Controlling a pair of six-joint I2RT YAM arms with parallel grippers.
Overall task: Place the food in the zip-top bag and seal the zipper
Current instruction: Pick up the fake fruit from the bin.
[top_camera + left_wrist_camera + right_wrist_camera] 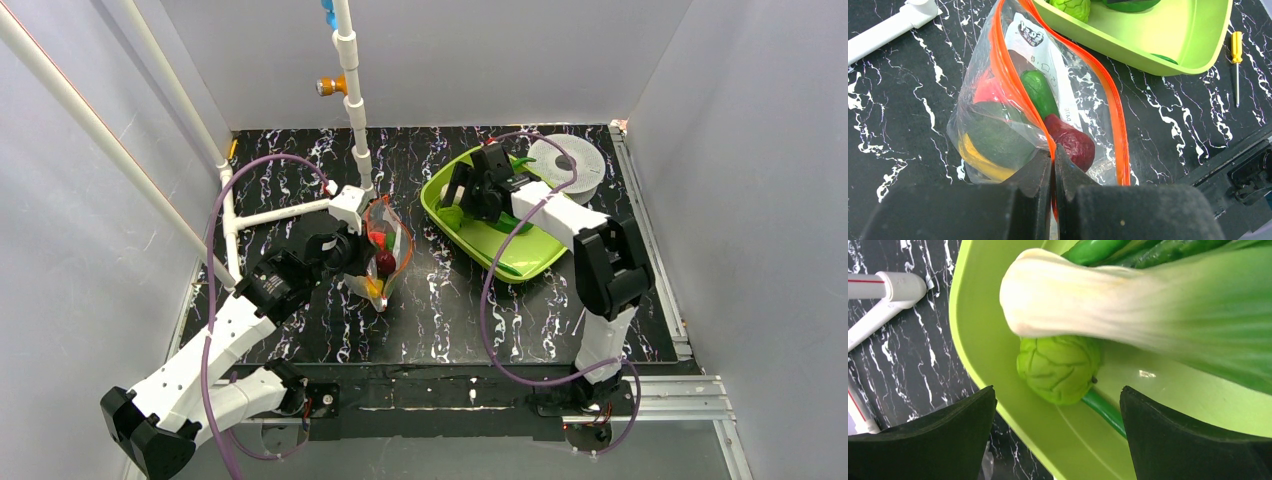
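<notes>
Left tool (1053, 167) sits nearest, jaws pinched tight on one lip of the orange zipper (1000, 75). We judge this keeps the bag (993, 145) mouth standing open on the worktop (893, 105). Some food (1070, 142) already lies inside. Right tool (1055, 395) hangs wide open, gripping nothing, over the tray (973, 340). It straddles the round green vegetable (1060, 370) beneath the bok choy (1128, 305), likely the next pick.

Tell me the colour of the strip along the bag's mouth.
The zipper is bright red-orange, shown best in the left wrist view.
</notes>
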